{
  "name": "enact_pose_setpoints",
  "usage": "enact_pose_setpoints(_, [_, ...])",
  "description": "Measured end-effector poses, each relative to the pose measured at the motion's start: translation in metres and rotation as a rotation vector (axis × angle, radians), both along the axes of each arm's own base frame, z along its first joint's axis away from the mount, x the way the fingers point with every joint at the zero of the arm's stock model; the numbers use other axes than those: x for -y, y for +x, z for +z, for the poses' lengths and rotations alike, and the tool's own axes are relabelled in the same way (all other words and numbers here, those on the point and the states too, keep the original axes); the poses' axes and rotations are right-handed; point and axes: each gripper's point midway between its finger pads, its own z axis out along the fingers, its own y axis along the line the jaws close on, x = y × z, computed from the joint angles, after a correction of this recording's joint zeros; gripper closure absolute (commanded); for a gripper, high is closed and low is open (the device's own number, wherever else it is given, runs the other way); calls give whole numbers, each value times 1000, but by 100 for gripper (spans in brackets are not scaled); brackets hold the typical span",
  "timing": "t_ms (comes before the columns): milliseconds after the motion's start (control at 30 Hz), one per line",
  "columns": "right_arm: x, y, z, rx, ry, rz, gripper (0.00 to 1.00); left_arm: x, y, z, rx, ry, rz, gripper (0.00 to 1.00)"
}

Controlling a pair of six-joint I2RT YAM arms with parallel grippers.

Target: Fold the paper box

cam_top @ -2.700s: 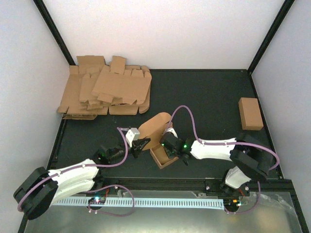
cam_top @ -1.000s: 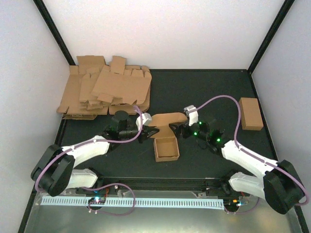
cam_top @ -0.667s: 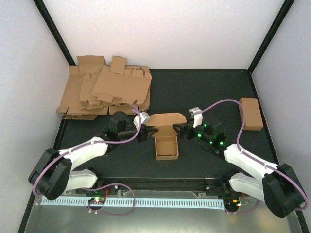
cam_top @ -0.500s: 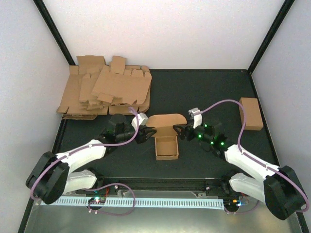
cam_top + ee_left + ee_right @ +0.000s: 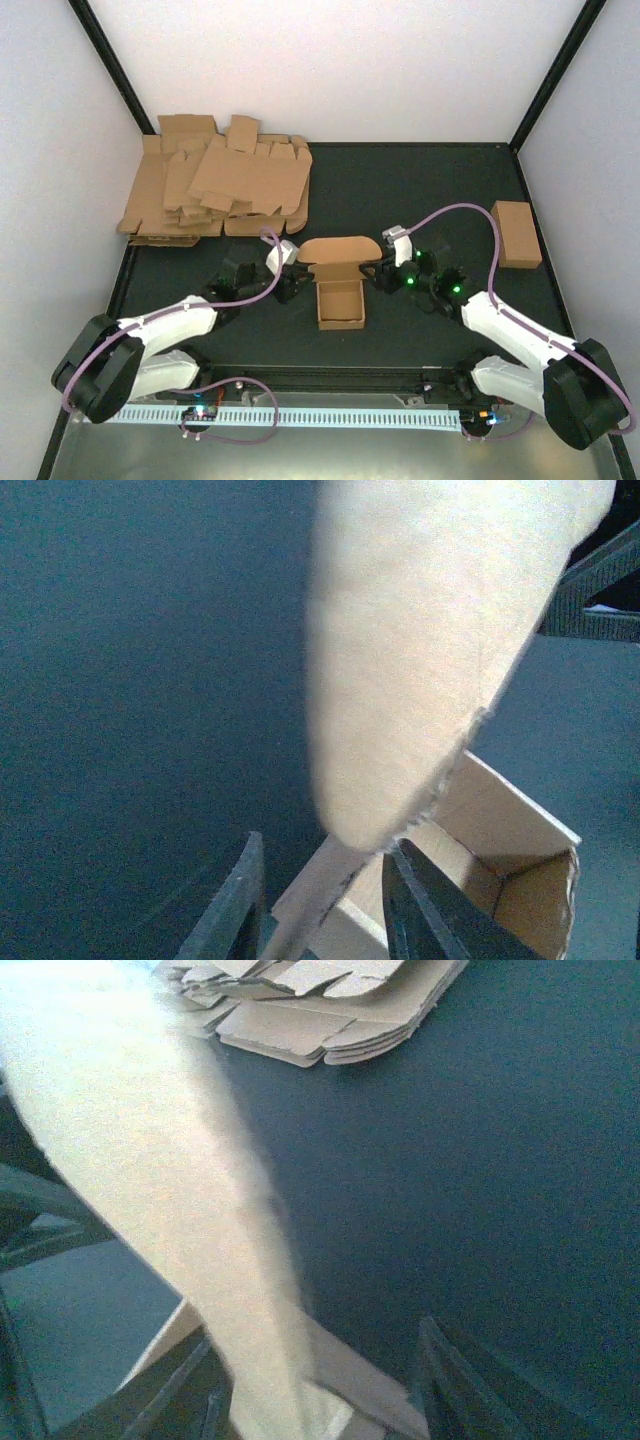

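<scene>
Paper box [image 5: 340, 305] sits open-topped in the middle of the black table [image 5: 430, 190], its rounded lid flap [image 5: 340, 249] raised at the far side. The left hand [image 5: 300, 280] reaches the box's far left corner and the right hand [image 5: 375, 277] its far right corner. Each hand's fingers stand apart with cardboard between them; whether either is grasping it cannot be told. A heap of flat cardboard blanks [image 5: 215, 190] lies at far left, and a closed brown carton [image 5: 516, 234] rests near the right wall.
</scene>
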Motion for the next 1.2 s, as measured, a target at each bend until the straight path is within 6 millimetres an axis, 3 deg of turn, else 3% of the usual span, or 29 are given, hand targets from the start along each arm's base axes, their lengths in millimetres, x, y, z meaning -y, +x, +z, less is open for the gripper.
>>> enact_pose_setpoints(100, [-1,2,3,-7,-17,-7,58,1,0,-3,-30,-3,26,79])
enact_pose_setpoints(300, [-1,-3,6,-14,-39,-34,67,11,-4,1,-42,-17,78,86])
enact_pose_setpoints(567, [-10,-18,1,-35,-74,-66,73,19,-10,17,-20,-49,159,87])
enact_pose_setpoints(800, [-22,-29,6,-31,-59,-118,77,17,-8,20,-45,-79,250,81])
enact_pose_setpoints(933, [-24,-29,10,-19,-50,-149,85,15,-7,26,-40,-99,291,80])
enact_pose_setpoints(1133, [-21,-23,3,-19,-76,-193,94,13,-5,26,-46,-108,325,59])
enact_pose_setpoints(1200, [-21,-22,1,-20,-81,-198,96,13,-5,25,-52,-109,327,43])
